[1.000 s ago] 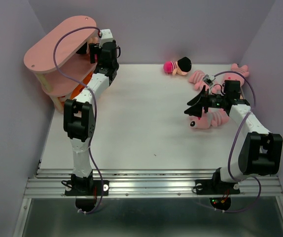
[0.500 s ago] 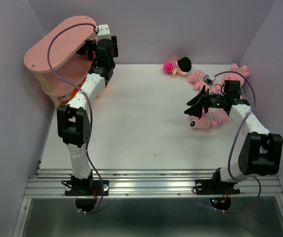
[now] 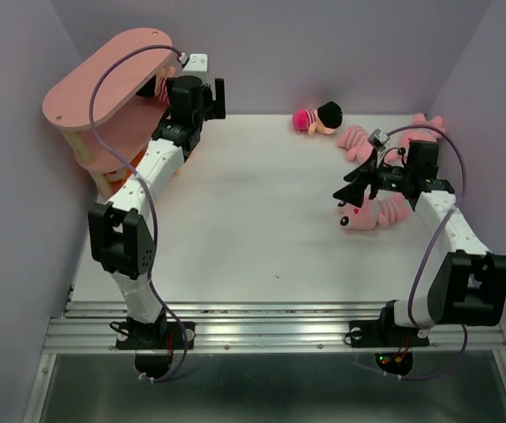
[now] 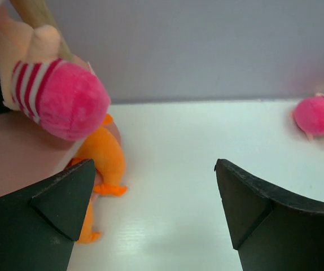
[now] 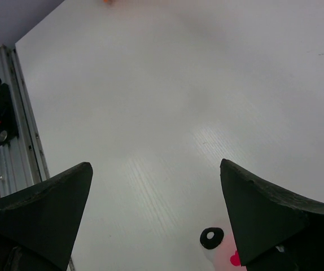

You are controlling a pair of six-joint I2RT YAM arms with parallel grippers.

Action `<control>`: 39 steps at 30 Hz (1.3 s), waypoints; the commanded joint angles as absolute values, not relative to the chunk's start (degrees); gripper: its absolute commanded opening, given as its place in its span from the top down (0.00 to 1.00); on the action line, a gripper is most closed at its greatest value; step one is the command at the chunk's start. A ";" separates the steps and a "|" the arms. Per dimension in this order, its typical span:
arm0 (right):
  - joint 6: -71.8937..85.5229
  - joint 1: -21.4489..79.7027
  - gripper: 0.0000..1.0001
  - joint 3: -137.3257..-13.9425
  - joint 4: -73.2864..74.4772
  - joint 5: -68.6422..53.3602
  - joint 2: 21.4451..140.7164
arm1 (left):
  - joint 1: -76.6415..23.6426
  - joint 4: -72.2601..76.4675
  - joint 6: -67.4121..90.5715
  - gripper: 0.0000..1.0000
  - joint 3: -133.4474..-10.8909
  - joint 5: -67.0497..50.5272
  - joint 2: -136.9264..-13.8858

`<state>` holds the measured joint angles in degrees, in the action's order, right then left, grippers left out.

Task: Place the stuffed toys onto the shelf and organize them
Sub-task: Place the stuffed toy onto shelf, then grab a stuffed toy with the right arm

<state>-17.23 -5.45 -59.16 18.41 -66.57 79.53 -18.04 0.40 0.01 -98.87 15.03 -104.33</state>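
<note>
**Left arm:** Jaws spread wide and holding nothing, the left gripper [image 4: 153, 186] hangs just off the end of the shelf [image 3: 103, 79] at the table's 10 o'clock corner. Its black wedge-shaped fingers [image 4: 49, 209] face the back wall [image 3: 323, 44].

At 10 o'clock in its wrist view, a doll [image 4: 55, 96] in magenta-and-white stripes lies on a board under the top one. It sits beside a pale wooden post [image 4: 35, 11] and clear of the fingers, a placing that looks finished. Beneath that board shows a fuzzy orange toy [image 4: 103, 161], its feet reaching the white table [image 3: 253, 229]. Whether it sits on the bottom tier cannot be told. The shelf itself is long oval boards, smooth and pink, stacked on posts.

**Right arm:** Across the table at 3 o'clock, the right gripper [image 3: 352, 187] is likewise fully parted and empty. It is poised over a pink striped animal [image 3: 378, 216], whose black button eye and pale face show at the bottom edge of the wrist view. The stance reads as a lineup for the next pick, though the fingers still point out past the soft body, high above the table.

**Rest of the table:** More pink plush [image 3: 359, 139] shows on either side of that arm at 2 o'clock; how many animals it makes up is unclear. A second doll [image 3: 316, 117], black-haired, rests at 1 o'clock near the wall. At least three toys are off the shelf, so the job looks well short of done. All appear squashy and should yield to a firm pinch.
</note>
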 commanded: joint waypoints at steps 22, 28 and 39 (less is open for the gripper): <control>11.50 -2.91 0.00 -91.81 10.20 -25.67 100.97 | -18.19 -3.69 13.00 0.01 -59.51 -6.86 -51.34; 13.88 -0.44 0.00 -106.50 11.16 -19.96 116.24 | -18.19 -6.50 16.43 0.01 -56.43 -6.15 -44.66; 14.85 0.70 0.02 -133.05 10.46 -13.36 140.79 | -18.11 -6.06 20.39 0.01 -49.04 -6.85 -39.55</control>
<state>13.74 0.51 -125.73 12.32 -17.06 136.51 -18.26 -7.86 18.61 -50.17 -5.80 -40.56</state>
